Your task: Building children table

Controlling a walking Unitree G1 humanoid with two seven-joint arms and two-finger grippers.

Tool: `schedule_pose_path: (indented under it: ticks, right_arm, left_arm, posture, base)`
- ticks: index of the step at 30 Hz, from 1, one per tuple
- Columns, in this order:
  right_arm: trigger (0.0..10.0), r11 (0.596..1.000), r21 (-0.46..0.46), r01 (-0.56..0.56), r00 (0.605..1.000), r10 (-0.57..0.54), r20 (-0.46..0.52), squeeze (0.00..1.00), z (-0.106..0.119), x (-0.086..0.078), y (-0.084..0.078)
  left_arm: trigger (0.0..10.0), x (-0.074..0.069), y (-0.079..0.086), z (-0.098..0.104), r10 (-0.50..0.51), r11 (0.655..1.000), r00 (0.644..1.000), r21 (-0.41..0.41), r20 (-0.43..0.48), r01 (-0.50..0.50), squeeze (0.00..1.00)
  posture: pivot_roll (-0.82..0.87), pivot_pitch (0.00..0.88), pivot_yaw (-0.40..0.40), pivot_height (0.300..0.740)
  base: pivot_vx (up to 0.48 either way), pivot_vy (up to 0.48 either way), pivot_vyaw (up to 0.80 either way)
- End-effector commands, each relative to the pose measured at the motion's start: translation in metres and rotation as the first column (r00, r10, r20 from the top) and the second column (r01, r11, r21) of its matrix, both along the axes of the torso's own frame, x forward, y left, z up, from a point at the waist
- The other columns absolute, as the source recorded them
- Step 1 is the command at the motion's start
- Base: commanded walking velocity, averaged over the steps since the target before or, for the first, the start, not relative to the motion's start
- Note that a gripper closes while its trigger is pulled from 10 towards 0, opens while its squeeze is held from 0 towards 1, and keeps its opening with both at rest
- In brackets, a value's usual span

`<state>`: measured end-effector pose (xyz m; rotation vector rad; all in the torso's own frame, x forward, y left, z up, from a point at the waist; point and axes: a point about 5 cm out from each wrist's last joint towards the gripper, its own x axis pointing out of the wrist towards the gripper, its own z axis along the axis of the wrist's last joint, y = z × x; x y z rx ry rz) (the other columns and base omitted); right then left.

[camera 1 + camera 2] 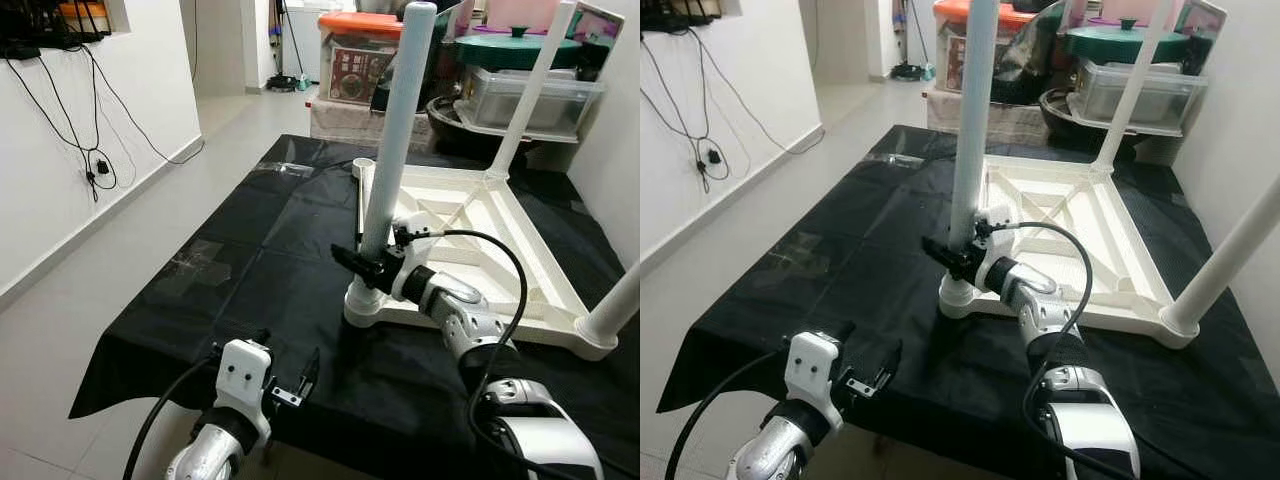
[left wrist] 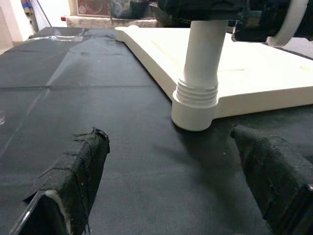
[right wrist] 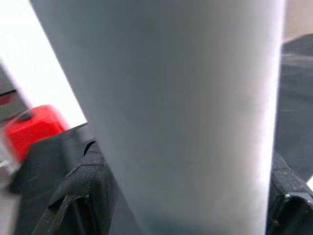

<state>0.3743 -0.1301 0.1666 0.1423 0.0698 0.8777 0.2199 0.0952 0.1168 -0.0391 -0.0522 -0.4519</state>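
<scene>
- The right gripper point(image 1: 372, 262) clamps low on the white leg point(image 1: 398, 140), which stands in the corner socket point(image 2: 193, 113) of the upturned tabletop point(image 1: 500, 265).
- Screwing in looks unfinished; threads show, so more twisting is likely needed.
- The left gripper point(image 1: 290, 385), fingers spread and empty, hovers near the socket.

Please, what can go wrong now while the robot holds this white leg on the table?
1. The right gripper clamps the near leg low, just above its socket. The thread still shows, so the leg may not be fully in; if pushed sideways it could cross-thread or tilt.
2. The upturned tabletop lies on a loose black cloth, and the left gripper hangs open off to the side, not steadying it. Twisting the leg might slide or turn the whole table.
</scene>
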Motion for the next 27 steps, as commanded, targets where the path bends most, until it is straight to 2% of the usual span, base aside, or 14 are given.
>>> schedule_pose_path:
  ticks: [1,3,10,11,14,16,17,18,20,21,23,25,26,27]
  right_arm:
    - [10.0,0.991,0.004,-0.133,0.991,0.133,-0.02,0.0,-0.001,-0.004,0.018]
    - [10.0,0.956,-0.032,-0.292,0.956,0.292,-0.011,0.0,-0.003,-0.009,0.031]
    - [10.0,0.929,-0.113,-0.351,0.936,0.351,-0.019,0.0,-0.015,-0.014,0.049]
    - [0.0,0.933,-0.118,-0.341,0.94,0.341,-0.02,0.0,-0.018,-0.015,0.051]
    - [0.0,0.954,-0.118,-0.274,0.961,0.276,-0.006,0.0,-0.019,-0.013,0.051]
    - [0.0,0.994,-0.097,0.04,0.999,-0.038,0.029,0.0,-0.019,-0.001,0.038]
    - [0.0,0.977,-0.087,0.194,0.981,-0.191,0.037,0.0,-0.018,0.004,0.028]
    - [0.0,0.977,-0.087,0.194,0.981,-0.191,0.037,0.0,-0.018,0.004,0.028]
    - [0.0,0.904,-0.051,0.425,0.905,-0.423,0.045,0.0,-0.018,0.008,0.008]
    - [0.0,0.904,-0.051,0.425,0.905,-0.423,0.045,0.0,-0.018,0.008,0.008]
    - [0.0,0.762,-0.053,0.645,0.763,-0.64,0.087,0.0,-0.018,0.008,-0.016]
    - [0.0,0.762,-0.053,0.645,0.763,-0.64,0.087,0.0,-0.018,0.008,-0.016]
    - [0.0,0.623,-0.066,0.779,0.626,-0.774,0.094,0.0,-0.021,0.004,-0.032]
    - [0.0,0.623,-0.066,0.779,0.626,-0.774,0.094,0.0,-0.021,0.004,-0.032]
  left_arm:
    - [10.0,0.0,0.0,-0.003,-0.004,1.0,1.0,0.005,-0.007,0.004,0.0]
    - [10.0,0.0,0.0,-0.005,-0.005,1.0,1.0,0.007,-0.01,0.005,0.0]
    - [10.0,-0.001,0.0,-0.007,-0.006,1.0,1.0,0.009,-0.015,0.006,0.0]
    - [10.0,-0.001,0.001,-0.008,-0.006,1.0,1.0,0.009,-0.017,0.006,0.0]
    - [10.0,-0.001,0.0,-0.009,-0.007,1.0,1.0,0.009,-0.018,0.007,0.0]
    - [10.0,-0.002,0.0,-0.01,-0.007,1.0,1.0,0.008,-0.021,0.007,0.0]
    - [10.0,-0.002,0.0,-0.011,-0.007,1.0,1.0,0.008,-0.021,0.007,0.0]
    - [10.0,-0.002,0.0,-0.011,-0.007,1.0,1.0,0.008,-0.021,0.007,0.0]
    - [10.0,-0.002,0.0,-0.012,-0.006,1.0,1.0,0.008,-0.022,0.007,0.0]
    - [10.0,-0.002,0.0,-0.012,-0.006,1.0,1.0,0.008,-0.022,0.007,0.0]
    - [10.0,-0.002,0.0,-0.012,-0.006,1.0,1.0,0.009,-0.021,0.006,0.0]
    - [10.0,-0.002,0.0,-0.012,-0.006,1.0,1.0,0.009,-0.021,0.006,0.0]
    - [10.0,-0.001,0.0,-0.013,-0.006,1.0,1.0,0.009,-0.02,0.006,0.0]
    - [10.0,-0.001,0.0,-0.013,-0.006,1.0,1.0,0.009,-0.02,0.006,0.0]
  posture:
    - [0.19,0.0,-0.085,0.74]
    - [0.19,0.0,-0.087,0.74]
    - [0.19,0.0,-0.086,0.74]
    - [0.19,0.0,-0.086,0.74]
    - [0.18,0.0,-0.089,0.74]
    - [0.18,0.0,-0.093,0.74]
    - [0.18,0.0,-0.093,0.74]
    - [0.18,0.0,-0.093,0.74]
    - [0.18,0.0,-0.099,0.74]
    - [0.18,0.0,-0.099,0.74]
    - [0.19,0.0,-0.103,0.74]
    - [0.19,0.0,-0.103,0.74]
    - [0.18,0.0,-0.099,0.74]
    - [0.18,0.0,-0.099,0.74]
  base:
    - [0.0,0.0,0.0]
    - [0.0,0.0,0.0]
    - [0.0,0.0,0.0]
    - [0.0,0.0,0.0]
    - [0.0,0.0,0.0]
    - [0.0,0.0,0.0]
    - [0.0,0.0,0.0]
    - [0.0,0.0,0.0]
    - [0.0,0.0,0.0]
    - [0.0,0.0,0.0]
    - [0.0,0.0,0.0]
    - [0.0,0.0,0.0]
    - [0.0,0.0,0.0]
    - [0.0,0.0,0.0]
